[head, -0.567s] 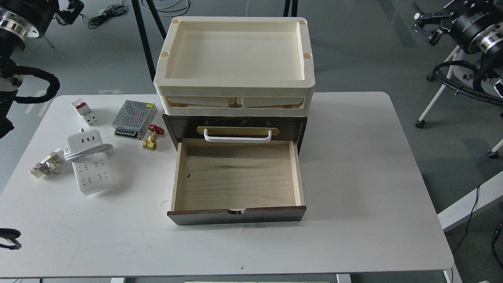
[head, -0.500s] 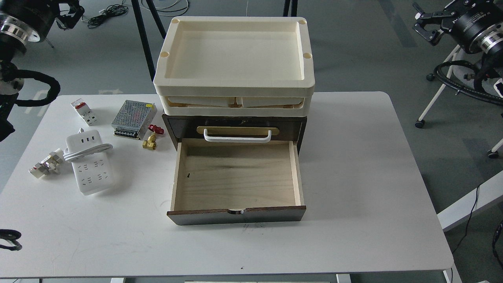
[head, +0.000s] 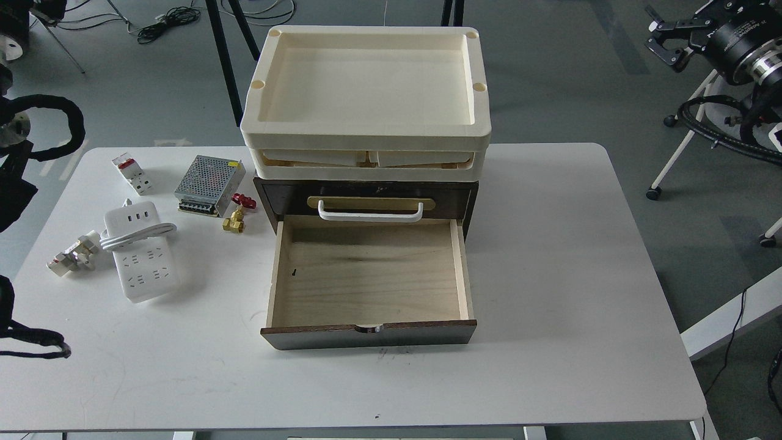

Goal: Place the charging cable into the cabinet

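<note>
bright, even light (soft shadows), sharp

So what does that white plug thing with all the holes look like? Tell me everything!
The charging cable is a white plastic power strip lying flat on the white table, left of the cabinet. Its top shows rows of sockets, with three USB ports at the far end. A thick white cord crosses over it just below those ports. No gripper touches it.

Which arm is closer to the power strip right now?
Left. The left arm hangs at the table's left edge beside the charging cable; the right gripper is far off, upper right, beyond the cabinet.
</note>
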